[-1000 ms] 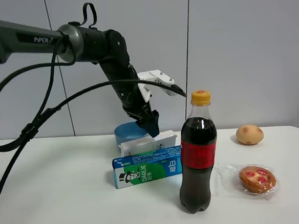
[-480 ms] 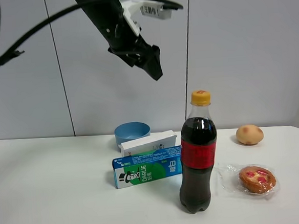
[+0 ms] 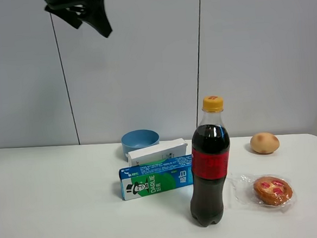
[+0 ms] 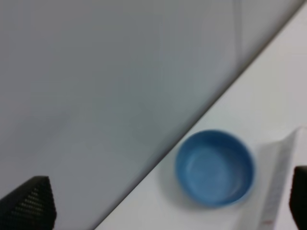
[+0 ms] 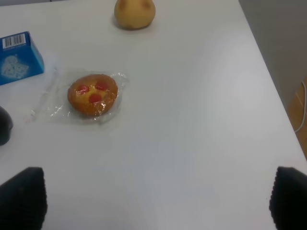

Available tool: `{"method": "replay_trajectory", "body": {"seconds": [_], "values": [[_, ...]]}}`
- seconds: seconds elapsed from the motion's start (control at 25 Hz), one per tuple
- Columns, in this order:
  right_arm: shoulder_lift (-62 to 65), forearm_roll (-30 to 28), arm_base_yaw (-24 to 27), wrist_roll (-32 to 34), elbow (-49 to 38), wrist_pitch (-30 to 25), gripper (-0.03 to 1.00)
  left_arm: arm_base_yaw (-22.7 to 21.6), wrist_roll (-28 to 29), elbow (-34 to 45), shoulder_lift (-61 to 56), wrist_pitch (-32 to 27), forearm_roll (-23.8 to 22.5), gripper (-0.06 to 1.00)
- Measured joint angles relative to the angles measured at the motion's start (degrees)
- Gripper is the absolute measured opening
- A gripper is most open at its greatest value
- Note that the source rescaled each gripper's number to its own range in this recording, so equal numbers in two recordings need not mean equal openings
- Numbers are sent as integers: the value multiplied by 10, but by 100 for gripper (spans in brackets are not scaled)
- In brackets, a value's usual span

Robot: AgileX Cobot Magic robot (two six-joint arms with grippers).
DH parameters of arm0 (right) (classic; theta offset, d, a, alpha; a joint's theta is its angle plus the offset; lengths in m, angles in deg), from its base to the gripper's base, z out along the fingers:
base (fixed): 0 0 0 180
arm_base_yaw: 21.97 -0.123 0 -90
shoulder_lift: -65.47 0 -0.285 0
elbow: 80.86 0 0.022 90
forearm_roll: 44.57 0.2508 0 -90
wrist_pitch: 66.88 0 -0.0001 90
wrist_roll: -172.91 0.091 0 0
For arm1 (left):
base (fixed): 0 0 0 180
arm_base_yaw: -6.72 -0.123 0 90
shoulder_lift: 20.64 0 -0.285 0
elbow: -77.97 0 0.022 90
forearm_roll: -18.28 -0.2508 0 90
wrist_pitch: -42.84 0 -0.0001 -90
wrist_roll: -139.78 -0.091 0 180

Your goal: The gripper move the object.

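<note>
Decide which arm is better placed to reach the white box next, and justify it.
Left, probably. Its end effector looks open, above the blue bowl, with the white box just beside. The right end effector overlooks the wrapped pastry, farther away.

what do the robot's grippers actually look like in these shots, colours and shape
Little shows. The left gripper is matte black with angular, tapering fingers; its fingertips carry a fine dotted grid texture. The right gripper's fingertips are black, rounded pads. No cables, markings or white wrist parts are visible now.
</note>
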Motion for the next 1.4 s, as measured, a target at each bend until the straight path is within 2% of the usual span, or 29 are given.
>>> {"method": "replay_trajectory", "body": {"seconds": [0.32,0.52,0.68,0.84,1.16,1.4], "values": [[0,0,0,0,0,0,100,-173,34,0,-37,-119,-6,99],[0,0,0,0,0,0,100,-268,70,22,-70,-124,-7,99],[0,0,0,0,0,0,100,-316,78,102,-138,-124,-8,99],[0,0,0,0,0,0,100,-342,76,234,-248,-124,-19,100],[0,0,0,0,0,0,100,-343,76,509,-506,-119,-16,100],[0,0,0,0,0,0,100,-343,83,669,-698,-104,-12,100]]}}
